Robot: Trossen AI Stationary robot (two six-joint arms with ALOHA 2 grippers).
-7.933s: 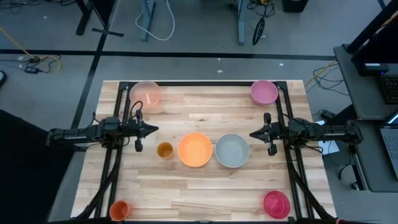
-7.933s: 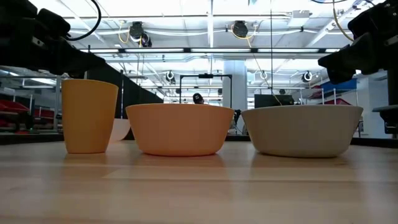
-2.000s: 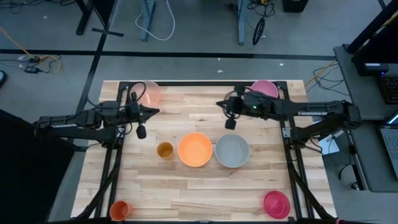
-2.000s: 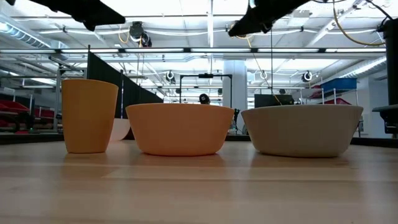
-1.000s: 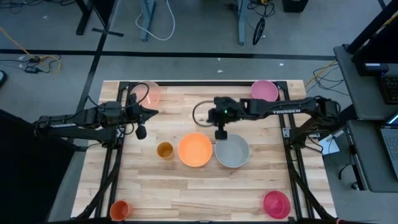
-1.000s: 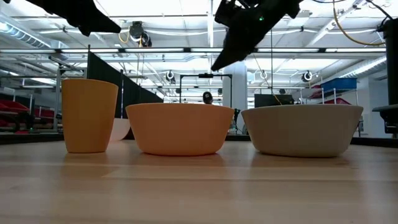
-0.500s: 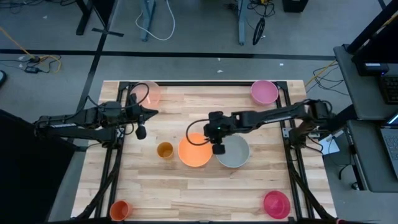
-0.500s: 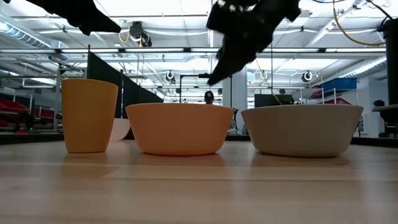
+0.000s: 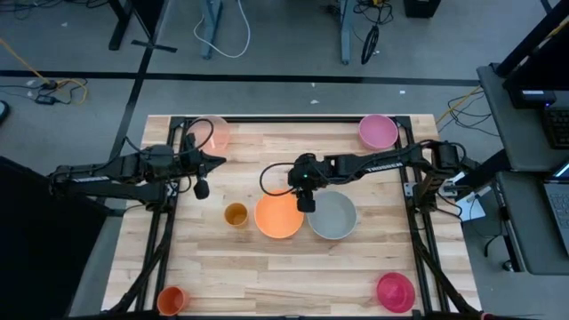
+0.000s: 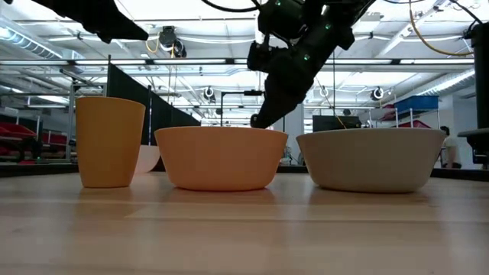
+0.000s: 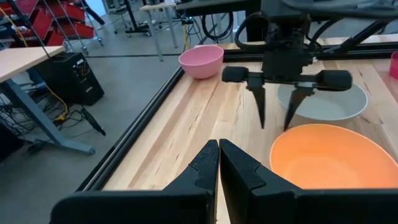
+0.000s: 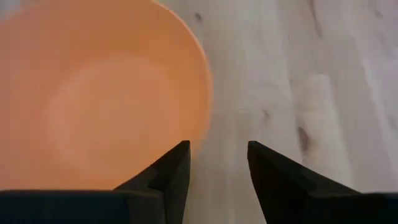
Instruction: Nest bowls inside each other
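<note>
Now right gripper [image 9: 305, 203], jaws wide, straddles orange bowl's [image 9: 278, 215] far rim for a wall pinch; left gripper [image 9: 218, 161] parked shut near table's [image 9: 293, 276] left edge.

Right claw [image 9: 303, 201] spread, pointing down; left claw [image 9: 217, 161] closed.

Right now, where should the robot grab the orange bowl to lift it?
By its thin rim, from above. The orange bowl sits upright and is too wide to span, so one jaw goes inside and one outside. The right gripper, jaws open, hangs over the far edge.
</note>
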